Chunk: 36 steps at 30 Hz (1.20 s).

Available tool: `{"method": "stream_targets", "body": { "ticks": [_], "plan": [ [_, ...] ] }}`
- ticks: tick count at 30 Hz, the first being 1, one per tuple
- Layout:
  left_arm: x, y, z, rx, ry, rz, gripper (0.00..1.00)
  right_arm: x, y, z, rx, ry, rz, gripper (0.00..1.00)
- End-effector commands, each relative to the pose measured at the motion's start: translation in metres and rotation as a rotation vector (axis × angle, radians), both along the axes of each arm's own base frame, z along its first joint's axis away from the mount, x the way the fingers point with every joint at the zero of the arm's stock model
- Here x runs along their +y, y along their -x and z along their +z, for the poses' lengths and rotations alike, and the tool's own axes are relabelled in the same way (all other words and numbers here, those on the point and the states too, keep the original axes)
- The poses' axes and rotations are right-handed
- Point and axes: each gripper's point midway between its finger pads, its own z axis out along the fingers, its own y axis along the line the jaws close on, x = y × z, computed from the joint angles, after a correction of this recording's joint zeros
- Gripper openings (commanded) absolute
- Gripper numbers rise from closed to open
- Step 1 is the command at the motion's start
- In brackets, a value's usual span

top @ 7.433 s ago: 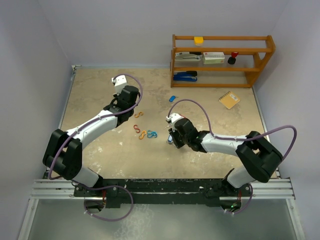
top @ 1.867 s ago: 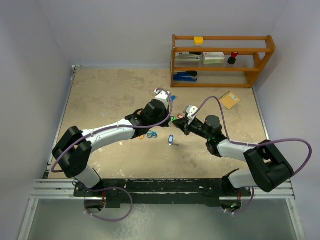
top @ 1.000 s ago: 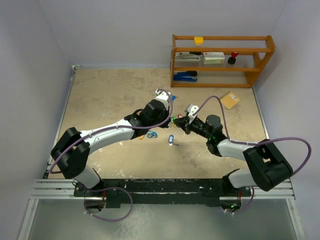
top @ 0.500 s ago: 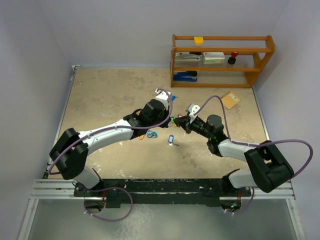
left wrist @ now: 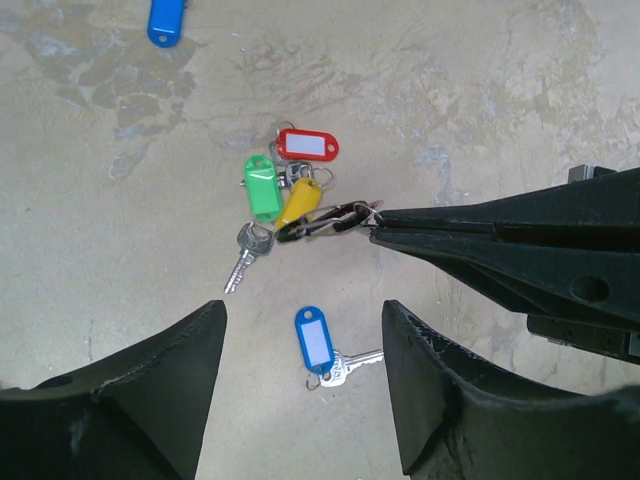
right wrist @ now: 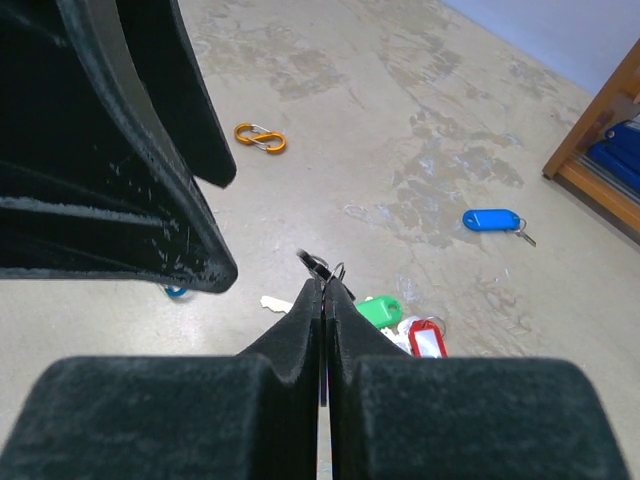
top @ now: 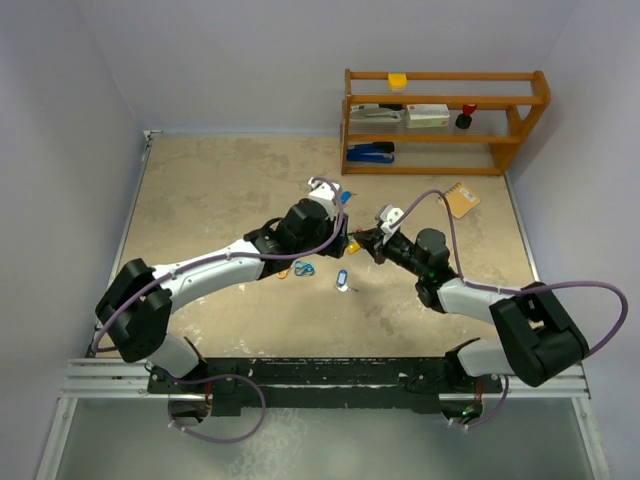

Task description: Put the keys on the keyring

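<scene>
**Top external.** Found the right gripper [top: 367,242] pinched shut on the keyring [top: 354,244]. Placed the left gripper [top: 338,232] just beside the keyring, on its far-left side. Logged one loose blue-tagged key [top: 342,279] on the table [top: 200,190], a little nearer the arm bases than the keyring.

**Left wrist.** Confirmed the left jaws spread wide and holding nothing. Counted a green tag [left wrist: 262,189], a red tag [left wrist: 308,146] and a yellow tag [left wrist: 300,203] bunched on the table beneath the keyring. Saw the loose blue-tagged key just below the keyring in this view, between the two left fingers. Spotted a second blue-tagged key [left wrist: 166,20] well apart from the keyring, up and to the left.

**Right wrist.** Saw both fingers pressed together with the keyring poking out past their tips, green and red tags just beyond it. Noted an orange clip [right wrist: 260,137] further off to the keyring's left; not a key, so leave it.

**Step in hand (judged).** Letting go of the keyring with the left gripper, leaving it in the right.
- When fetching a key, come straight down and close on the tag's long edges, leaving the key's small ring free for threading.
- Keep the right pinch firm and motionless.
- Avoid brushing the keyring.
- Cannot tell from here which way the keyring's opening faces; check before threading.
</scene>
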Motion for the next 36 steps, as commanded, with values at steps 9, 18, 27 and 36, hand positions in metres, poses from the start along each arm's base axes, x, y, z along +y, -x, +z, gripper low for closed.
{"method": "stream_targets", "body": {
  "ticks": [9,18,27,36],
  "plan": [
    [0.076,-0.025,0.072,-0.192,0.089,0.415,0.79,-0.014,-0.014,0.024,-0.033,-0.016,-0.107,0.0],
    [0.125,-0.026,0.082,-0.237,0.102,0.61,0.91,-0.038,-0.051,0.036,0.026,-0.04,-0.313,0.0],
    [0.125,-0.027,0.08,-0.232,0.099,0.607,0.91,-0.092,-0.082,0.023,0.096,-0.049,-0.622,0.0],
    [0.121,-0.028,0.078,-0.225,0.101,0.598,0.91,-0.119,-0.082,-0.01,0.209,-0.042,-0.751,0.0]
  ]
}}
